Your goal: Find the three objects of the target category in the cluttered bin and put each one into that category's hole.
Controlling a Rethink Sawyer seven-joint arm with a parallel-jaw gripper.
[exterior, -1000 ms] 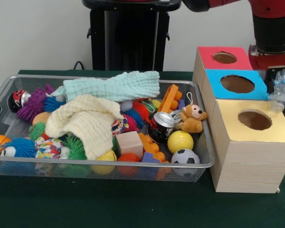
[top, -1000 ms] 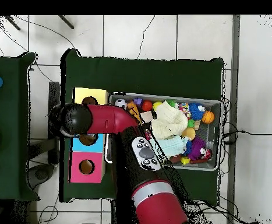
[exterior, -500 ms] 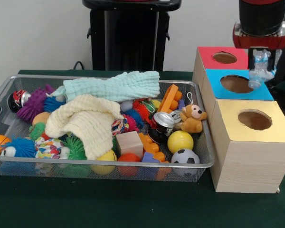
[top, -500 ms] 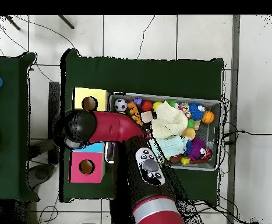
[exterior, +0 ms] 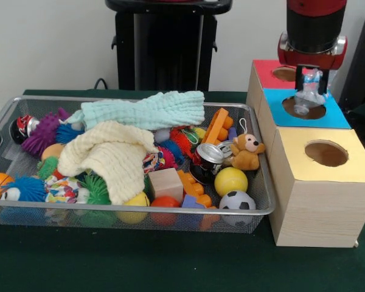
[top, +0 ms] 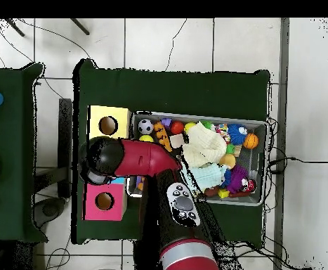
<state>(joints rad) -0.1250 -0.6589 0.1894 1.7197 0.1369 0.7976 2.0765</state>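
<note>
My gripper (exterior: pixel 310 81) hangs over the blue box (exterior: pixel 338 116) and is shut on a crumpled clear plastic bottle (exterior: pixel 308 92). The bottle's lower end sits just above the blue box's round hole (exterior: pixel 298 111). A red box (exterior: pixel 269 70) stands behind the blue one and a yellow box (exterior: pixel 298 146) in front of it, each with a hole. In the overhead view the arm's end (top: pixel 102 159) hides the gripper, the bottle and the blue box. The wire bin (exterior: pixel 263 208) holds a metal can (exterior: pixel 208 154) among toys.
In the bin lie a cream cloth (exterior: pixel 112 155), a mint cloth (exterior: pixel 147 111), a teddy bear (exterior: pixel 247 152), a yellow ball (exterior: pixel 230 180), a football (exterior: pixel 237 201), a wooden block (exterior: pixel 165 184) and orange bricks (exterior: pixel 216 126). The overhead view shows the yellow box (top: pixel 96 116) and the red box (top: pixel 103 200).
The gripper has carried the clear bottle leftward in the front view, from beside the boxes' right side to above the blue box's hole. The bin's contents have not moved.
</note>
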